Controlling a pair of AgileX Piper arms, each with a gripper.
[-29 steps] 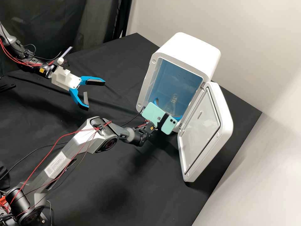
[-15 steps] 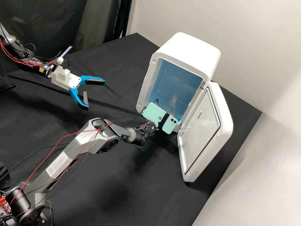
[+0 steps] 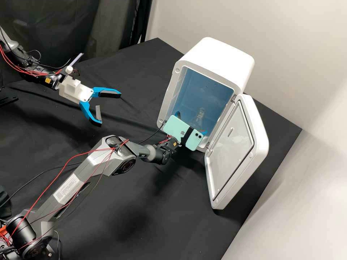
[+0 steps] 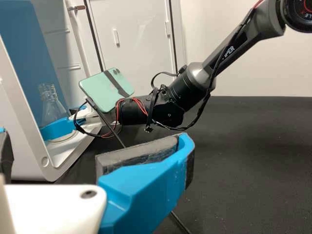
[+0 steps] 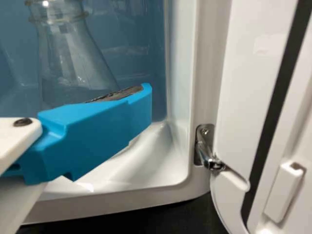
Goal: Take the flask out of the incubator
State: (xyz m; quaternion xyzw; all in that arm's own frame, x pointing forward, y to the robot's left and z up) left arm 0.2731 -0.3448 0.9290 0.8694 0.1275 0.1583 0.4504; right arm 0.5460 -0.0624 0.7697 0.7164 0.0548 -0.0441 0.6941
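**My right gripper [image 3: 193, 124] straddling the flask [image 3: 200, 115]**

High view: my right gripper is sitting inside the open incubator [image 3: 217, 57], jaws wide apart either side of the upright flask. My left gripper [image 3: 95, 104] is hanging spread and empty above the bench [image 3: 144, 209].

Left wrist view: the flask [image 4: 48, 105] is standing on the incubator floor.

Right wrist view: my finger [image 5: 92, 124] is lying beside the flask [image 5: 73, 58]; contact unclear.

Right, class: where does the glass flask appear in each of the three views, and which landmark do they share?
High view: flask low in the incubator, just behind the mint phone.
Left wrist view: flask inside the opening, beside that phone.
Right wrist view: flask close up, near the door hinge.
Shared landmark: the incubator's blue interior.
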